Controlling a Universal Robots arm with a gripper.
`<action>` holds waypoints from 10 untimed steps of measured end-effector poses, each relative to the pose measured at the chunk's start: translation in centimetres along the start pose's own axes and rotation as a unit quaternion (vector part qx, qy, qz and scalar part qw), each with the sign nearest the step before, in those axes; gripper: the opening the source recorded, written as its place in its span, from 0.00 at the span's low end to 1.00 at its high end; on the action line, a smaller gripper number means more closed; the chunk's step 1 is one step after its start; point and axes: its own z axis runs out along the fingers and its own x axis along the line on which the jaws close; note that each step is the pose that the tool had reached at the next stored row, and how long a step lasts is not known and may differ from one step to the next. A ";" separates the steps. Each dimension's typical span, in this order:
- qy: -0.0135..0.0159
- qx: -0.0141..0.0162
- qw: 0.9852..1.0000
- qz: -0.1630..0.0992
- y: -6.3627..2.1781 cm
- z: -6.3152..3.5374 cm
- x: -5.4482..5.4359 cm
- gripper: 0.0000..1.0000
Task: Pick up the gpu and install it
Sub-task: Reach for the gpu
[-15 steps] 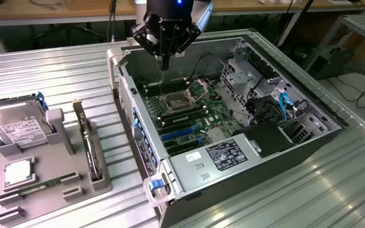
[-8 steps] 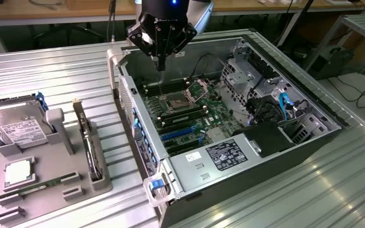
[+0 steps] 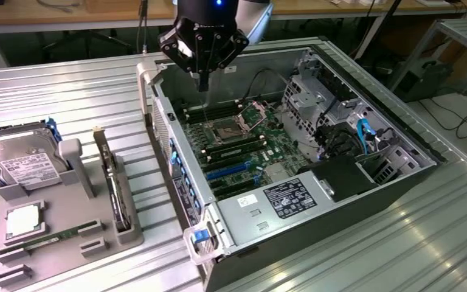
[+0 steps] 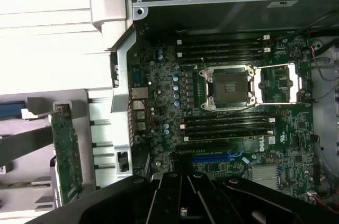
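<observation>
End effector (image 3: 204,84): fingers pressed together, holding nothing. You have it at the upper centre of the exterior view, above the far end of the open computer case (image 3: 245,216) and well apart from the card.
Gpu (image 3: 114,182): lower left of the exterior view. It stands on its long edge in a slot of the grey holder (image 3: 75,204), with the pale bracket end toward the top of the frame.
Handling: expect a light, stiff card. It is probably fragile, since it is a bare board with small parts on its face, and thin enough to twist or tip if you pinch it off-centre.
Where to hold: the exposed upper long edge, near mid-length, clamped across its thickness. The lower edge is sunk in the slot.
Holder contents: a hard drive (image 3: 22,164) upright at the back, a silver square chip (image 3: 22,220), a slim green RAM stick (image 3: 51,237), and the card. The holder rests on the ribbed metal table (image 3: 71,91).
Case contents: a motherboard (image 3: 242,146) lying flat, with an open processor socket (image 4: 230,86) between rows of black memory slots, and a blue slot (image 4: 217,157) with nothing seated in it. There is also a metal drive cage and cabling on the right.
</observation>
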 end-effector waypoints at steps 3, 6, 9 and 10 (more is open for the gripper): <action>0.000 0.000 1.000 0.000 -0.02 -0.01 0.3 0.11; 0.000 0.000 1.000 0.000 -0.04 -0.02 0.6 0.11; 0.000 0.000 1.000 0.000 -0.06 -0.03 0.9 0.11; 0.000 0.000 1.000 0.000 -0.07 -0.02 0.9 0.11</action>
